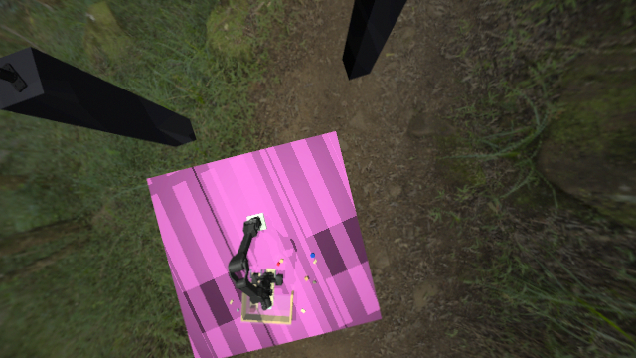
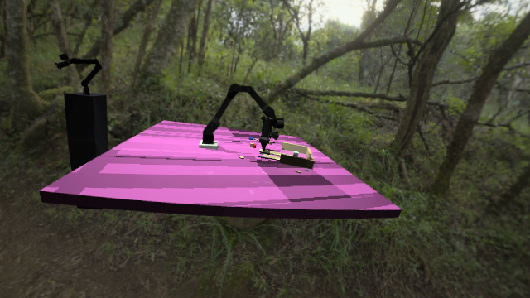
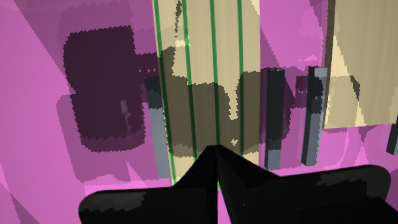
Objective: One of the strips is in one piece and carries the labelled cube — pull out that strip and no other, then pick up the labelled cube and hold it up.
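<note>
My gripper point(image 2: 263, 149) point(image 3: 214, 152) is shut and empty. Its tips are over the near end of a pale strip point(image 3: 226, 45) with green lengthwise lines; whether they touch it cannot be told. A second, plain pale strip point(image 3: 372, 85) lies to its right in the wrist view. Pale strips point(image 2: 271, 157) stick out of the wooden box point(image 2: 296, 161) point(image 1: 291, 309) in the exterior view. A small pale cube point(image 2: 296, 153) shows inside the box; no label can be read on it. Whether either strip is in one piece cannot be seen.
Grey bars point(image 3: 274, 122) point(image 3: 313, 120) point(image 3: 159, 132) stand beside the strips. A blue piece point(image 1: 312, 255) point(image 2: 251, 138), a red piece point(image 1: 279, 263) point(image 2: 253, 146) and several small pale bits lie around the box on the pink table point(image 1: 258, 184) point(image 2: 166, 169).
</note>
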Action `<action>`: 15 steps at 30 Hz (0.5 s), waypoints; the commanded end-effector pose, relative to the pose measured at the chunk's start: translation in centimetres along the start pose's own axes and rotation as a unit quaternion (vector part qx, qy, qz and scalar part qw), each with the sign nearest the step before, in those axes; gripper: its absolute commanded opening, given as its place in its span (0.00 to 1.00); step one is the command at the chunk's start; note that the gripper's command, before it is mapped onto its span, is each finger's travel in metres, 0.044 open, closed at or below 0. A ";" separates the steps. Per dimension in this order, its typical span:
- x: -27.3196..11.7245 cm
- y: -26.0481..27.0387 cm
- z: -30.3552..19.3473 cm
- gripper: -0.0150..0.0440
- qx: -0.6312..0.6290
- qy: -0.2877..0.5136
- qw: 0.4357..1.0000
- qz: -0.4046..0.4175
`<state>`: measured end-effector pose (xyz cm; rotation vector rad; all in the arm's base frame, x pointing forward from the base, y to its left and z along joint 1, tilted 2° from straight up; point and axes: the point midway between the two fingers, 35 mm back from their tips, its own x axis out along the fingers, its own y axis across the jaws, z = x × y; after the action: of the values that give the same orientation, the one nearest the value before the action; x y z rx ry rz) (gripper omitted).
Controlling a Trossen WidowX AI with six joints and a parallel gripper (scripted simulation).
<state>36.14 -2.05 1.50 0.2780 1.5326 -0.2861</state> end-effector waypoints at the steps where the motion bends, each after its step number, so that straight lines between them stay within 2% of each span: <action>1: 0.5 0.1 -1.2 0.25 0.000 0.012 1.000 -0.001; 15: 0.6 0.1 -3.4 0.25 0.000 0.013 1.000 -0.001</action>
<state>34.05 -1.24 1.46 0.2797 1.5320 -0.2871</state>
